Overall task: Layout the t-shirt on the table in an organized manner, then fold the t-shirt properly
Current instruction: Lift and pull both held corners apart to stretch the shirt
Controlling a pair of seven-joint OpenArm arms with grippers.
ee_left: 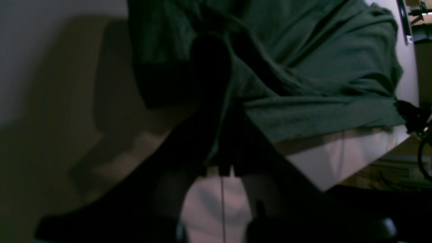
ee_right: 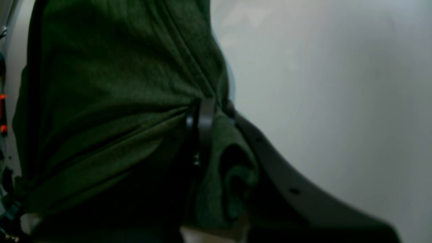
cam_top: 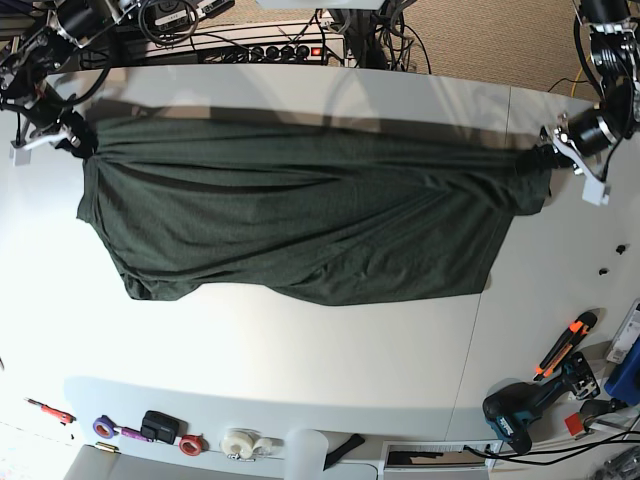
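— Where is the t-shirt?
— Stretched over the table. My left gripper pinches one corner, my right gripper pinches the other.

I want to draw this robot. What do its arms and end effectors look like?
Both arms are black and bundled with dark cables. The left end effector is black with silvery metal and a white part beside it. The right end effector is black too, with a small white piece. Close up, its fingers look like dark, smooth, curved plastic.
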